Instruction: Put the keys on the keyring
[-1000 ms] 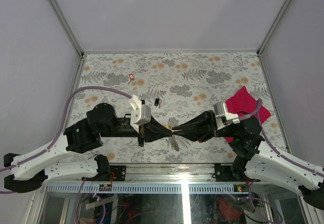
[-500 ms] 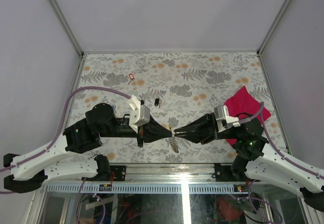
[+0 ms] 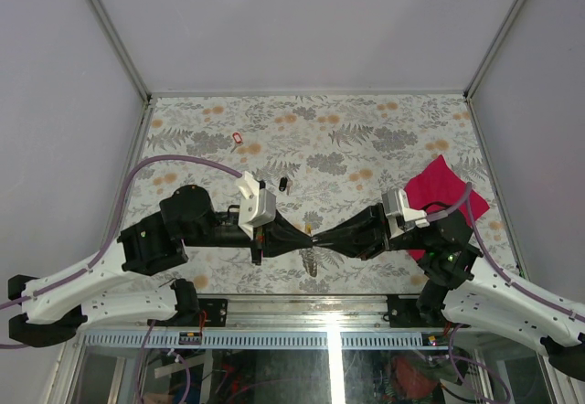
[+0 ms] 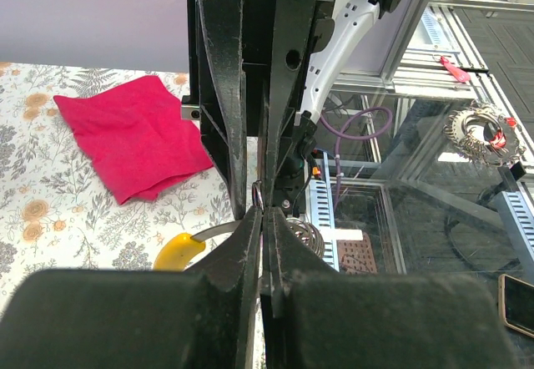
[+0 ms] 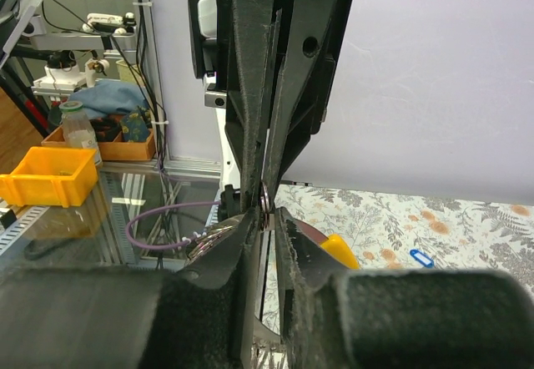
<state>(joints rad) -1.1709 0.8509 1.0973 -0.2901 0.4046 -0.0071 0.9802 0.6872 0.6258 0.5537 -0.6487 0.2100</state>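
My left gripper [image 3: 309, 237] and right gripper [image 3: 319, 238] meet tip to tip above the table's near edge. The left is shut and the right is closing on the thin silvery keyring [image 4: 259, 195], which also shows in the right wrist view [image 5: 264, 199]. Its yellow piece [image 4: 178, 251] hangs beside the tips on a grey metal strip and also shows in the right wrist view [image 5: 339, 249]. A coiled metal part [image 3: 312, 259] dangles below. A red key [image 3: 238, 137] lies at the far left, a black key [image 3: 283, 184] behind the left wrist, and a blue key [image 5: 421, 257] on the cloth-patterned table.
A magenta cloth [image 3: 445, 190] lies at the right, next to the right wrist, and also shows in the left wrist view [image 4: 133, 135]. The table's near edge and metal frame [image 3: 311, 305] run just below the grippers.
One second ago the right gripper was slightly open at the ring. Half a second ago its fingers were still slightly apart. Now they are closing on the ring. The left arm has barely moved.
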